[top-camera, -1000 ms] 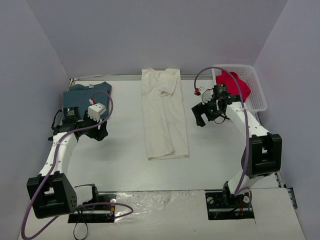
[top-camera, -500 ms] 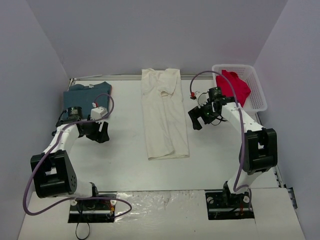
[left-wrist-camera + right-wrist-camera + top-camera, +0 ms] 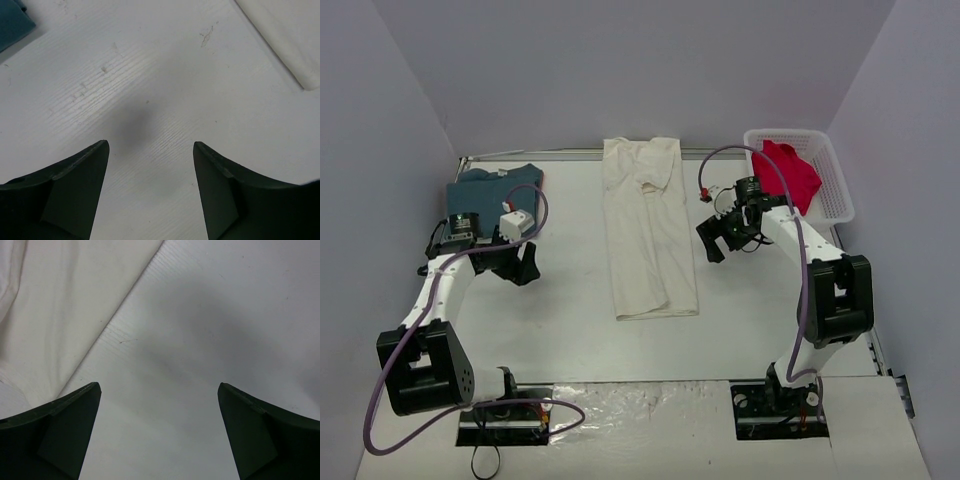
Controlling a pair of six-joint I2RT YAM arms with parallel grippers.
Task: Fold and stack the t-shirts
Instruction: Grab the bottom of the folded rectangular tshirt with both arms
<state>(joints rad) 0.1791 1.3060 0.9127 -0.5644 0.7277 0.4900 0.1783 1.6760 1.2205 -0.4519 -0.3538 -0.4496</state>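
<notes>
Plainly, left hand [image 3: 150, 145] and right hand [image 3: 159, 385] point down over the surface [image 3: 150, 75], both spread apart; cream-white t-shirt [image 3: 60, 305] cropped at ten o'clock.

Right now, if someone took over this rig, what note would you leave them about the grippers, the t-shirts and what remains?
Left gripper: open, empty, over bare table between the teal t-shirt and the cream t-shirt.
Right gripper: open, empty, beside the cream t-shirt's right edge.
Teal t-shirt: folded, far left. Cream t-shirt: centre, folded into a long strip. Red t-shirt: crumpled in the white basket, far right.
Done: teal folded, cream part-folded.
Left: finish cream, fold red, stack all three.
</notes>
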